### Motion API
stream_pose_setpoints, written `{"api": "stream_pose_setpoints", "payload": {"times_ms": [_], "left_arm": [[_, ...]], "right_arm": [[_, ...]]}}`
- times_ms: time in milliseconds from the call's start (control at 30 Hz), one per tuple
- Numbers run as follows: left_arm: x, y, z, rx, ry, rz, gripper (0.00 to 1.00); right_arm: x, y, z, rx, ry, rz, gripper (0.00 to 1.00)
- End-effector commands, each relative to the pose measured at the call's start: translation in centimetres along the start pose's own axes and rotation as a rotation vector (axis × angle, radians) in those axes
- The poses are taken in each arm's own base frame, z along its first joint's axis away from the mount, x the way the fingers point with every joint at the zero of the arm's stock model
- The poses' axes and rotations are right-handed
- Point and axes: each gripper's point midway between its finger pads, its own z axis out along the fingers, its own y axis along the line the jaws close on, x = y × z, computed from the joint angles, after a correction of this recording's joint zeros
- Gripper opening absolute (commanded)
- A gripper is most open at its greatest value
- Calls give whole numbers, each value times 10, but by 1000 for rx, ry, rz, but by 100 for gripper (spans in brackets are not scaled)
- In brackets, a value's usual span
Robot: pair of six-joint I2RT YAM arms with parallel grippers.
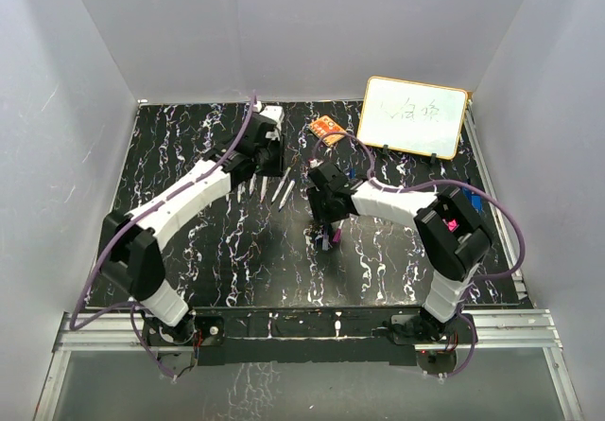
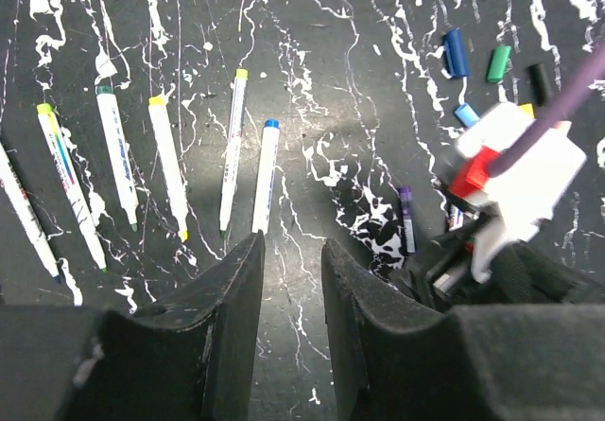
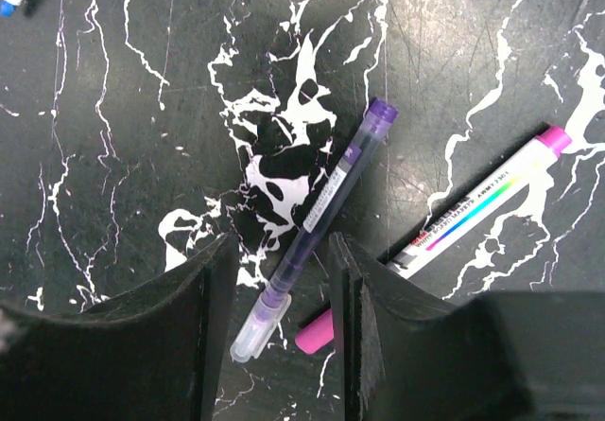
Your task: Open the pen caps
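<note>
Top view: the left pincer (image 1: 255, 175) hangs over a row of pens (image 1: 279, 191) at the far middle of the table (image 1: 255, 260). The right pincer (image 1: 328, 230) is down low just to their right, and there's a whiteboard (image 1: 413, 116) at the far right

Left wrist: this pincer is partly open with nothing in it. The loose caps (image 2: 456, 52) (blue, green, black, light blue) are bunched up to the right of the pens

Right wrist: fingers (image 3: 189, 336) are spread apart. A purple pen (image 3: 321, 218) lies on the table in the gap, not squeezed, with a pink-tipped pen (image 3: 482, 203) beside it
</note>
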Motion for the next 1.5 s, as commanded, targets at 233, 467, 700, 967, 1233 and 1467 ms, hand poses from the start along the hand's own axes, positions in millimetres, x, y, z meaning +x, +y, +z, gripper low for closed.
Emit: {"api": "stream_pose_setpoints", "payload": {"times_ms": [233,467,700,967,1233,1467], "left_arm": [[-6,9,-40,1,-126,-56,32],[-1,20,-48,-26,-168,-84,33],[-4,25,-64,-13,-254,-125,42],[7,-28,-60,319,-269,-166,44],[8,-61,-54,529,-302,-210,45],[1,-76,-51,614,-311,-206,46]], "right_arm": [[-9,11,9,27,-8,10,38],[-7,14,15,17,9,8,15],[-32,18,10,10,-82,-1,0],[-92,41,-58,-143,-397,-13,0],[-102,46,-108,-235,-563,-46,0],[-99,49,-125,-279,-608,-68,0]]}}
